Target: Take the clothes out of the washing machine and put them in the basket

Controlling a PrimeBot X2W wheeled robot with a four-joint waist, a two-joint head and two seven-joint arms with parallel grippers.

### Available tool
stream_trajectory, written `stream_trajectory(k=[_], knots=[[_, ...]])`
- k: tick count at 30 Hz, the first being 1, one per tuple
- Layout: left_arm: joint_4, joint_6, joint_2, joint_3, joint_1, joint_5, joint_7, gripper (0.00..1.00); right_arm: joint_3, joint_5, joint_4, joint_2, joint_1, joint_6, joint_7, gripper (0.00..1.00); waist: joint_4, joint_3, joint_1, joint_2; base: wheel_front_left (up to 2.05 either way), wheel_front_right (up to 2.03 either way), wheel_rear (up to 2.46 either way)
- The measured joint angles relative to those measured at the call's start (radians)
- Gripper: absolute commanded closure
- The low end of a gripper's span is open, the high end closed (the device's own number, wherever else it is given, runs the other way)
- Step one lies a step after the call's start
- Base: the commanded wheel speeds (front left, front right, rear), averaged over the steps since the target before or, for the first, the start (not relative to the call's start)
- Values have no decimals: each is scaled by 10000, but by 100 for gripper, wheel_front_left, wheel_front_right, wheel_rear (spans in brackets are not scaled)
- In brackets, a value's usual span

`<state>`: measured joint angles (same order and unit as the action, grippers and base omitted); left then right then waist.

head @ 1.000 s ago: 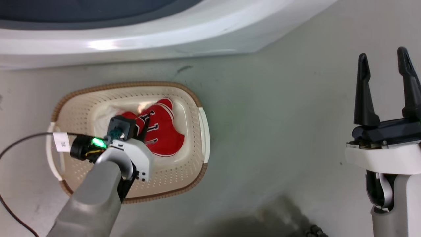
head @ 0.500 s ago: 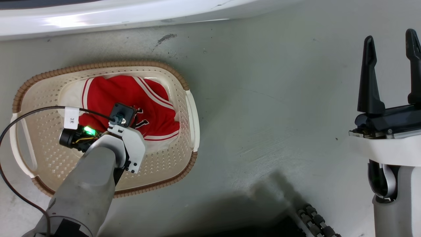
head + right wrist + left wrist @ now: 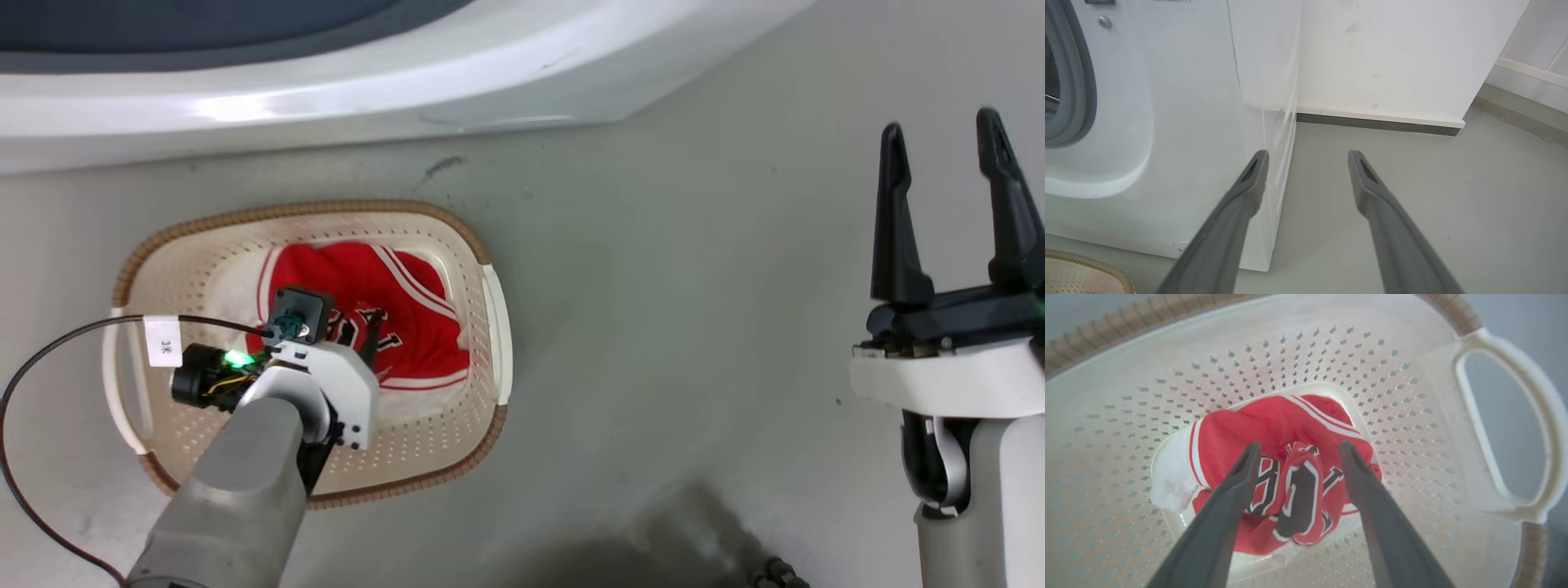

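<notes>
The left gripper (image 3: 1299,446) is hanging inside the cream plastic oval laundry basket with perforated sides and a brown woven-look rim (image 3: 326,206). Its two long dark fingers (image 3: 1237,486) are standing wide apart and are clamping nothing. A raised fold of the red basketball jersey with black-and-white lettering and white-striped trim (image 3: 1274,424) is standing up between them. A second ago that jersey was sitting as a tight bunch directly under the gripper. Now it is lying spread across the basket's floor with its striped trim fanning toward the far wall, so the release appears to be done. A white patch (image 3: 1167,477) is showing at the jersey's edge on the basket floor; whether it is cloth or a label cannot be told.

Well apart from the basket, off its right-hand handle and above the bare grey floor (image 3: 653,286), the right gripper (image 3: 940,122) is idling with its fingers parted and empty. Beyond the basket's far rim, the large white front-loading washing machine (image 3: 326,90) is waiting.

One garment is looking delivered. The left arm is likely facing a lift clear of the basket next. Whether more clothes are lying in the drum cannot be told.
</notes>
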<state>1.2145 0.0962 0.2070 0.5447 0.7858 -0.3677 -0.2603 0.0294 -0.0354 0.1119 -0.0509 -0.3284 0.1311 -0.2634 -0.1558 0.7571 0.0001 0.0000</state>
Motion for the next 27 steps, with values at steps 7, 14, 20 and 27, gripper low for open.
stream_trajectory(k=[7, 14, 20, 27], knots=[[-2311, -270, 86, -1089, -1231, -128, -27, 0, -15, 173, -224, 2, 518, 0, 0, 0, 303, -1082, -1, 0, 0, 0, 0], [-4445, -477, -13, -2314, -2547, 299, -29, 0, 23, 330, -410, 2, 1070, 0, 0, 0, 632, -2210, -1, 0, 0, 0, 0], [-6397, -627, -385, -3482, -3698, 876, -27, 0, 88, 387, -525, 2, 1476, 0, 0, 0, 860, -3139, -1, 0, 0, 0, 0], [-8636, -742, -1026, -4867, -4954, 1567, -27, 0, 82, 426, -644, 4, 1950, 0, 0, 0, 1035, -4035, -2, 0, 0, 0, 0]])
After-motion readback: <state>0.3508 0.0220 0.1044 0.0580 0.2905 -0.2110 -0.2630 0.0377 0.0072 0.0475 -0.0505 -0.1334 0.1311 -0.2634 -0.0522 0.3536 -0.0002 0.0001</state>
